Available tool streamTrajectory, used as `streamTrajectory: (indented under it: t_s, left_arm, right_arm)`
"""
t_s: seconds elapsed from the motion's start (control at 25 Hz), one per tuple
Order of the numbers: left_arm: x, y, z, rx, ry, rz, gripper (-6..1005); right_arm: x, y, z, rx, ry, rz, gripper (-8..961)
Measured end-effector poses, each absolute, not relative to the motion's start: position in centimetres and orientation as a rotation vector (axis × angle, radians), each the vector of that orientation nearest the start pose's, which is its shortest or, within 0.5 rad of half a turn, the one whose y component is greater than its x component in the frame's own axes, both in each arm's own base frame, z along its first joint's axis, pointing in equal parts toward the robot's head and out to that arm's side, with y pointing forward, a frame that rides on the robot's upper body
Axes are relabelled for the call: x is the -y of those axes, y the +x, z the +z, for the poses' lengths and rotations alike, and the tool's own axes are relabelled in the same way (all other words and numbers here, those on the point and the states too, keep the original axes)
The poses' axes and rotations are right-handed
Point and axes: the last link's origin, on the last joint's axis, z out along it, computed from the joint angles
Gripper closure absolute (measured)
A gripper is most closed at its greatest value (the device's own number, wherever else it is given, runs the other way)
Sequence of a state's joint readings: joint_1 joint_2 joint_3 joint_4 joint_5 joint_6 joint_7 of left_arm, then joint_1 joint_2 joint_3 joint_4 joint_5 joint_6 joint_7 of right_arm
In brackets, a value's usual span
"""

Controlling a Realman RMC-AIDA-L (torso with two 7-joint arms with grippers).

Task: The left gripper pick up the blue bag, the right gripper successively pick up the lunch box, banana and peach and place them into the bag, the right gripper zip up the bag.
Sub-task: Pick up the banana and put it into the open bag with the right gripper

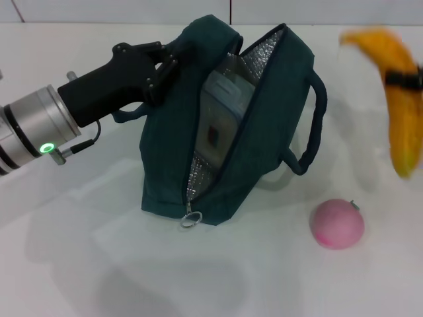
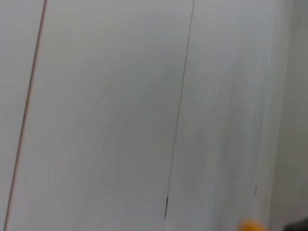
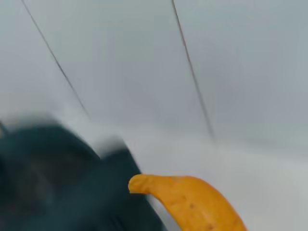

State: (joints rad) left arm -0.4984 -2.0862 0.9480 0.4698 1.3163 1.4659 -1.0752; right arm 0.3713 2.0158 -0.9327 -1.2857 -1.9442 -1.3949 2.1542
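One fruit is left on the table [image 1: 79,277]: the peach [image 1: 337,224], nearest you, smooth and round, so clamp it across its middle, gently. Behind it the blue bag [image 1: 228,119] gapes, soft-sided, lunch box [image 1: 221,119] inside, with the left gripper [image 1: 165,69] clamped on its rim. Farthest, the right gripper [image 1: 404,78] carries the banana [image 1: 400,105] aloft; it bruises easily.

The blue bag [image 1: 264,119] is sitting upright on the white table, unzipped and gaping open, silver lining showing, ring pull hanging at the near end. The lunch box [image 1: 221,112] is standing on edge inside it. The banana [image 1: 396,99] is hanging in the air off to the bag's right, looking blurry. The pink peach [image 1: 337,223] is lying on the table near the bag's front right.
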Motion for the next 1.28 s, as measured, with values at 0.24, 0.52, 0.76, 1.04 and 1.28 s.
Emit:
streamTrajectory:
  t_s: [0.24, 0.52, 0.76, 1.04, 1.28]
  left_arm:
    - [-34.1, -23.1, -0.7, 0.441, -2.371, -1.173, 954]
    - [-34.2, -22.8, -0.8, 0.435, -2.379, -1.177, 954]
    - [-34.4, -22.6, -0.9, 0.429, -2.382, -1.182, 953]
    - [-34.6, -22.2, -0.9, 0.422, -2.386, -1.187, 954]
    - [-34.5, -22.2, -1.0, 0.422, -2.387, -1.187, 953]
  right_arm:
    - [-33.9, 20.5, 10.4, -0.649, -2.379, 1.278, 522]
    - [-36.4, 16.8, 6.7, -0.566, -2.397, 1.625, 521]
    - [-37.8, 14.0, 2.5, -0.524, -2.507, 1.593, 521]
    - [-37.5, 15.4, 0.0, -0.569, -2.512, 1.507, 521]
    - [-36.9, 16.1, -2.2, -0.564, -2.533, 1.431, 520]
